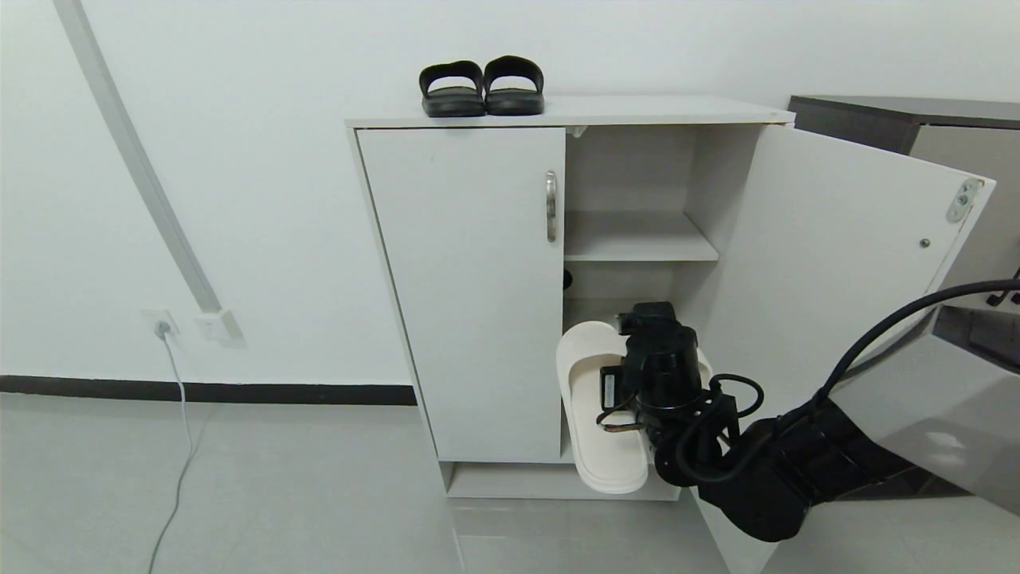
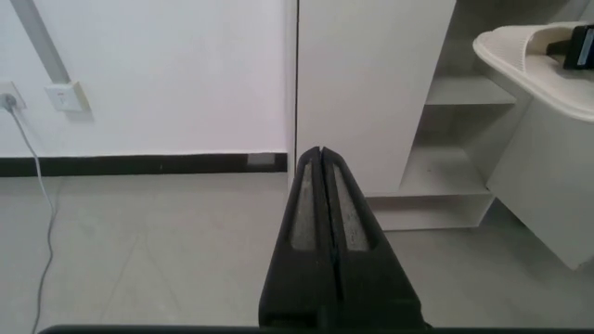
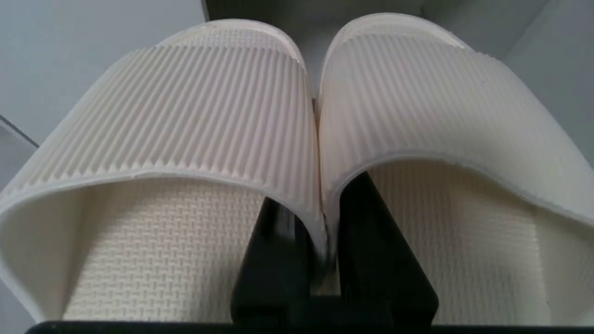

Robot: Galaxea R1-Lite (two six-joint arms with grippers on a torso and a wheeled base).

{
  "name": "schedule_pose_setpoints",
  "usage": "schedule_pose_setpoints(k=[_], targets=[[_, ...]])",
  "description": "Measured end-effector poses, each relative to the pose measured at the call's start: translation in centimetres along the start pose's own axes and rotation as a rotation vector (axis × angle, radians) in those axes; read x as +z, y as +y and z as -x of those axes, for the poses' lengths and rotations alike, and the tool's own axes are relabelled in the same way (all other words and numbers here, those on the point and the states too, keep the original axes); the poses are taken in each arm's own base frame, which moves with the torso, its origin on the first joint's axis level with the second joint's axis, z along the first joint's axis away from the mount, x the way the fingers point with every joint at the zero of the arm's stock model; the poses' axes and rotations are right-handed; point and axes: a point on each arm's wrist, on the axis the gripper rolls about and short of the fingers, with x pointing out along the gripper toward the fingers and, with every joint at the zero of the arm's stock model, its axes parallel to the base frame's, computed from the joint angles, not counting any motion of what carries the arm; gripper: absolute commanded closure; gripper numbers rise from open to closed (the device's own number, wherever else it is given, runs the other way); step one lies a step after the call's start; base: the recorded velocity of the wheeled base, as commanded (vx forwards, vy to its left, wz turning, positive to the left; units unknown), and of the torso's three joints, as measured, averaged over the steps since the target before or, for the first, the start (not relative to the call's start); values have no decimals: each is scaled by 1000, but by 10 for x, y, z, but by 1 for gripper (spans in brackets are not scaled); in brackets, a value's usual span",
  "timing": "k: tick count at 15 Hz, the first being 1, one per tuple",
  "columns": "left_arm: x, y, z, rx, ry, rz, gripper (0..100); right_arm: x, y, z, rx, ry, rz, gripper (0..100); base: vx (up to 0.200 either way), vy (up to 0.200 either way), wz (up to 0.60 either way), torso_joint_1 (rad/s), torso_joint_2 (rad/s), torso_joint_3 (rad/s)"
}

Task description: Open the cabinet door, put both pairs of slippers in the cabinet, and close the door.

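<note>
A pair of black slippers point(image 1: 482, 87) stands on top of the white cabinet point(image 1: 574, 112). The cabinet's right door point(image 1: 829, 263) is swung open and its left door point(image 1: 466, 287) is closed. My right gripper point(image 3: 316, 255) is shut on the inner sides of the white slippers point(image 3: 316, 148), pinching both together. The white slippers point(image 1: 598, 406) hang in front of the cabinet's lower compartment, toes toward the opening. My left gripper point(image 2: 321, 199) is shut with nothing in it, well above the floor, in front of the cabinet.
An inner shelf point(image 1: 637, 239) divides the cabinet's open side. A wall socket with a cable point(image 1: 163, 327) is on the wall at left. A grey cabinet point(image 1: 916, 119) stands behind the open door. Bare floor point(image 1: 239, 494) lies to the cabinet's left.
</note>
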Motion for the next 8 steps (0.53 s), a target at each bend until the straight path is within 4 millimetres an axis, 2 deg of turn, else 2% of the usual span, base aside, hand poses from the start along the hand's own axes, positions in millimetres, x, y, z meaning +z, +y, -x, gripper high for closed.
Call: schedule_pose_setpoints(k=[8], targets=[[1, 0, 0, 1, -2, 3, 100, -14, -7, -16, -35, 29, 13, 100, 0, 0, 0, 0, 0, 0]])
